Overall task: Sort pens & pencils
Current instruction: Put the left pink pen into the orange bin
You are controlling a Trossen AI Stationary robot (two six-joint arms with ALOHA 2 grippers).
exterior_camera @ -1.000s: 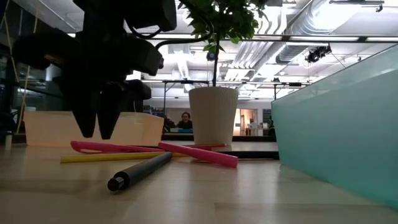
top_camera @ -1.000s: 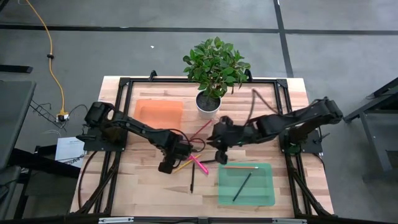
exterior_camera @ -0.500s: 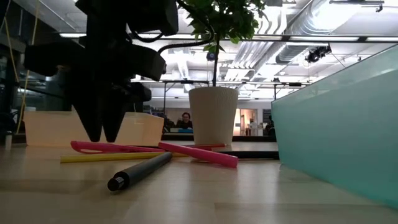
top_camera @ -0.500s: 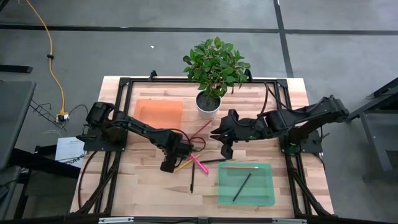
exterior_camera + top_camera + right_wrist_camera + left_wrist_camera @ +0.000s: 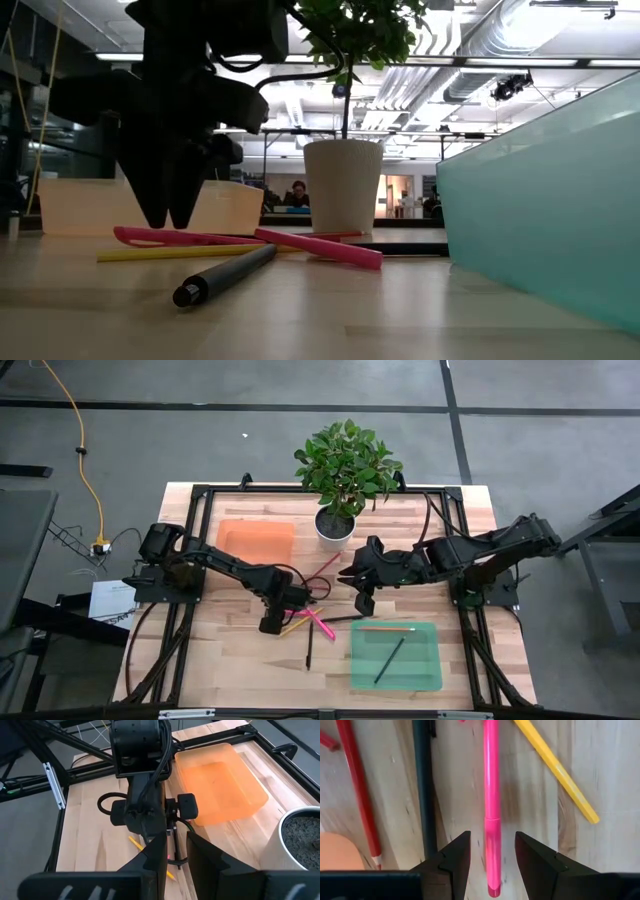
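Left wrist view: the left gripper (image 5: 490, 852) is hovering with jaws wide, straddling a pink pen (image 5: 492, 805) lying on the counter (image 5: 615, 780), lined up to grasp. The right gripper (image 5: 362, 603) is waiting nearby, jaws part-open, empty.

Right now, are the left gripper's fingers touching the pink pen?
Apart. The left wrist view shows the left gripper open, bare wood between each finger and the pink pen.

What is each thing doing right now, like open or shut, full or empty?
left gripper: open, fingers either side of a pink pen, not yet closed.
right gripper: open, holding nothing, raised mid-table.
orange tray: empty.
green tray: holds two pencils.
black pen: lying loose on the table.
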